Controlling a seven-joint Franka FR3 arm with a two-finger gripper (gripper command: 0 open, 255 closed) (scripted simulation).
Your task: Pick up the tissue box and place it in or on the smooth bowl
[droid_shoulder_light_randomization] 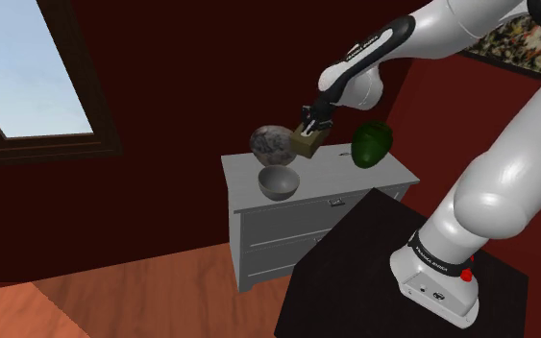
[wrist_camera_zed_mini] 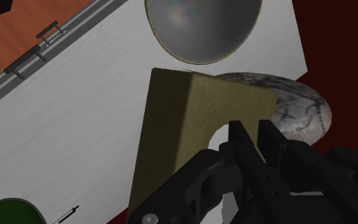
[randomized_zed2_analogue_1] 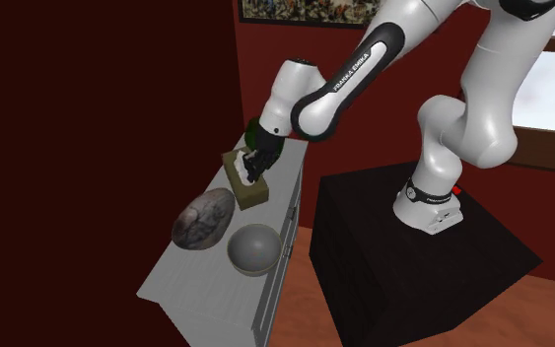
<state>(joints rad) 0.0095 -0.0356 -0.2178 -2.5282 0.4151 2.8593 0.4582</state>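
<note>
The claw (droid_shoulder_light_randomization: 313, 123) is clamped shut on the top of the olive tissue box (droid_shoulder_light_randomization: 307, 144), at the back of the grey dresser (droid_shoulder_light_randomization: 355, 187). In the shoulder view, the smooth grey bowl (droid_shoulder_light_randomization: 279, 183) sits at the box's 7 o'clock, a marbled bowl (droid_shoulder_light_randomization: 272, 143) just beside it at 9 o'clock

In the shoulder view you see the tissue box (droid_shoulder_light_randomization: 307, 146), clasped in the gripper (droid_shoulder_light_randomization: 309, 132), over the dresser (droid_shoulder_light_randomization: 340, 184) top, a domed object (droid_shoulder_light_randomization: 272, 143) just beside it on the left and a rounded object (droid_shoulder_light_randomization: 372, 144) apart on the right. The smooth bowl (droid_shoulder_light_randomization: 279, 183) stands near the front edge, before the domed object. The stand (droid_shoulder_light_randomization: 355, 259) lies before the dresser, lower right.
</note>
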